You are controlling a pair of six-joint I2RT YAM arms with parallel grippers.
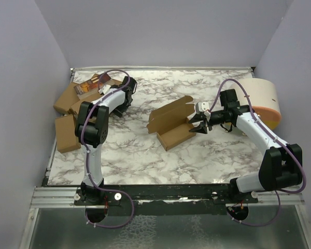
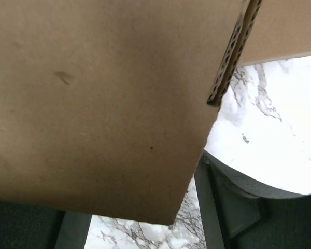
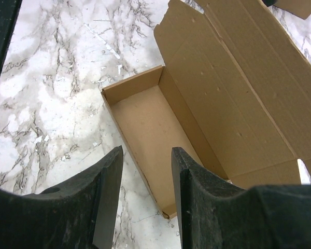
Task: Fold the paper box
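paper box: it sits just right of centre in the top view [image 1: 171, 123], an open brown tray with its long lid panel folded back toward the upper left. the lid is not shut, so i judge the fold only part done.
right gripper: it is at the box's right end [image 1: 197, 126]. in the right wrist view the fingers [image 3: 106, 197] stand a little apart in the air, well above the tray, and they grip nothing that i can see.
left gripper: it is far off in the upper left of the top view [image 1: 125, 92], beside the heap of cartons [image 1: 67, 104]. the left wrist view is filled by a brown cardboard face [image 2: 103, 104], so i cannot tell whether the part-open jaws hold anything.
table: bare marble [image 1: 145, 155] lies under the box, and i see nothing pinning the box down.
risk, sliding: a push on the lid from the right would likely shove the light box across the table instead of folding it, since the other arm is not bracing it.
risk, crushing: closing on the tray's thin wall and pulling could buckle or tear it.
risk, blind side: with the left camera blocked, i could snag a carton from the heap without noticing.
white cylinder: it is at the right edge [image 1: 264, 101], close behind the right arm. a wide backswing could hit it.
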